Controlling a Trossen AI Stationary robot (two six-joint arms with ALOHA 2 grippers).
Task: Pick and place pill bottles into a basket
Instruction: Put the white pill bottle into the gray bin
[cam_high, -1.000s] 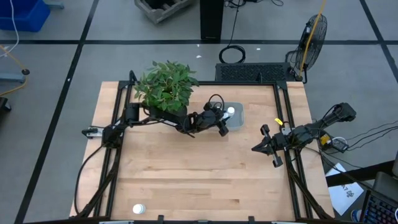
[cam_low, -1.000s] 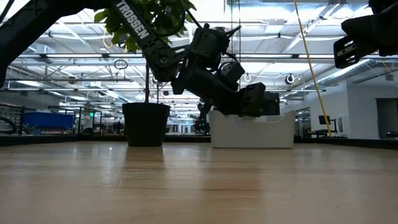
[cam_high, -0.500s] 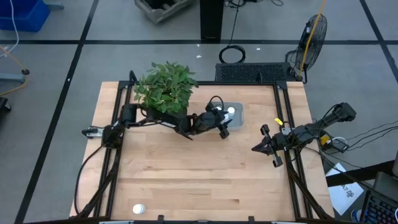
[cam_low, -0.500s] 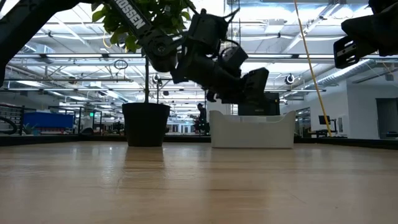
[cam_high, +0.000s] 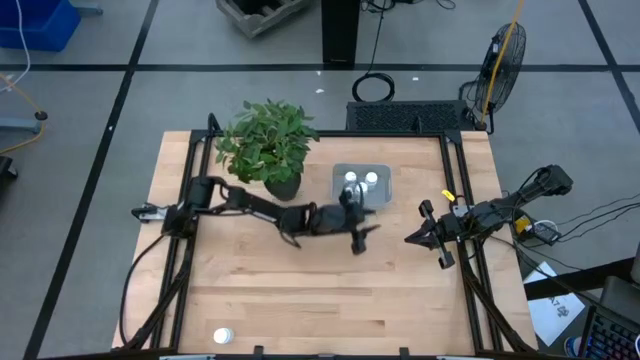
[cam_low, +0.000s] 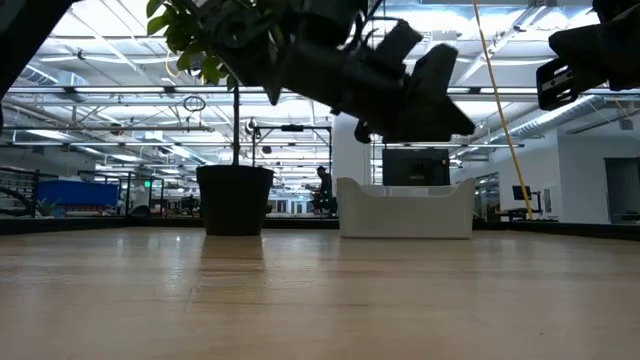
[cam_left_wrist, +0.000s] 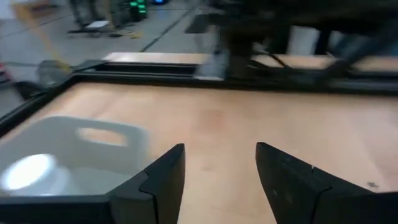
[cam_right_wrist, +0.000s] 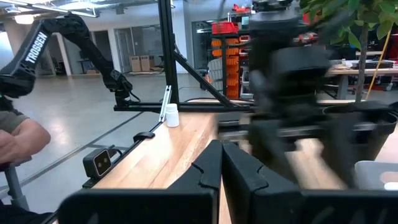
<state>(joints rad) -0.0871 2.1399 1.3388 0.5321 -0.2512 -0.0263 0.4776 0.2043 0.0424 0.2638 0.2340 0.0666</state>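
Observation:
The pale basket (cam_high: 362, 187) stands at the table's far middle, with several white pill bottles (cam_high: 350, 180) (cam_high: 371, 179) upright in it. Another bottle (cam_high: 223, 336) stands at the near left corner; it also shows in the right wrist view (cam_right_wrist: 171, 115). My left gripper (cam_high: 363, 231) is open and empty, in the air just near-side of the basket. Its wrist view (cam_left_wrist: 221, 152) shows the basket (cam_left_wrist: 81, 146) and a bottle cap (cam_left_wrist: 28, 171). My right gripper (cam_high: 412, 238) waits shut at the right edge, with its fingers closed together in its wrist view (cam_right_wrist: 221, 152).
A potted plant (cam_high: 268, 145) in a dark pot (cam_low: 235, 200) stands left of the basket (cam_low: 405, 208). Black frame rails run along the table's left and right edges. Bare wood lies across the table's middle and near side.
My left gripper has drawn back from over the basket toward the table's near edge and risen. More pill bottles now show in the basket where the gripper had been.

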